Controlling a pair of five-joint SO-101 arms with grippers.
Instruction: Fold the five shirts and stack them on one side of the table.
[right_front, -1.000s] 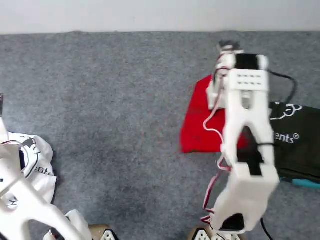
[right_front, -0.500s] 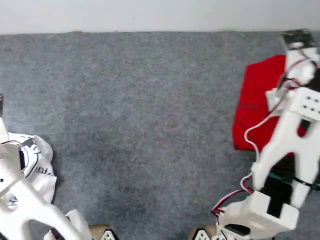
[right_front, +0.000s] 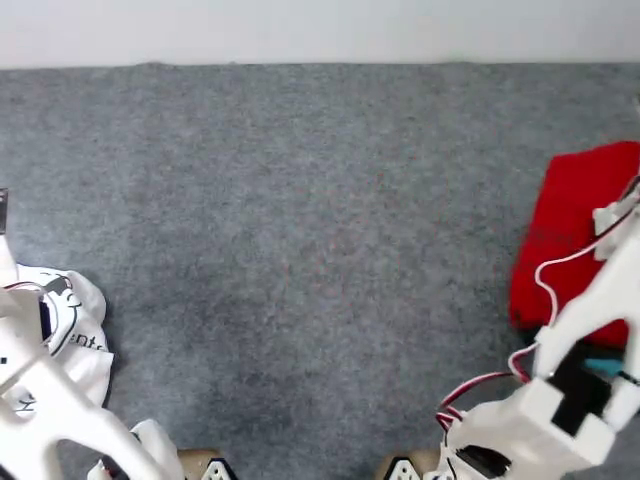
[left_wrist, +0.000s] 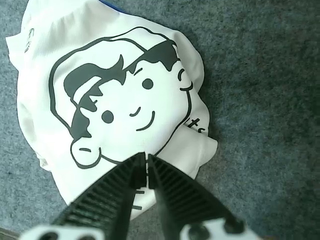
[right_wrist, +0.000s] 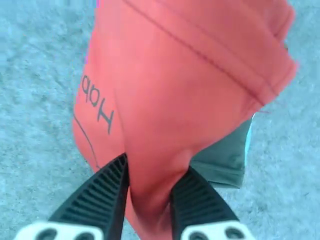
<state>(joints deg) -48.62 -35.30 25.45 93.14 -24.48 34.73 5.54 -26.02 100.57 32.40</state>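
Nearest us, the left gripper (left_wrist: 146, 165) is hanging pinched shut with nothing in it, right over the white shirt (left_wrist: 115, 90). That shirt is lying bunched at the left edge of the table (right_front: 300, 200), not folded yet. Across the way, the right gripper (right_wrist: 156, 169) is clamping a thick fold of the red shirt (right_wrist: 175, 75), and it's been hauling it! A second ago the red shirt was sitting nearer mid-table; now it's swinging out to the far right edge, riding over the dark shirt (right_wrist: 222, 160) beneath. That's looking like stacking: the pile is building on the right, with the white shirt waiting its turn.
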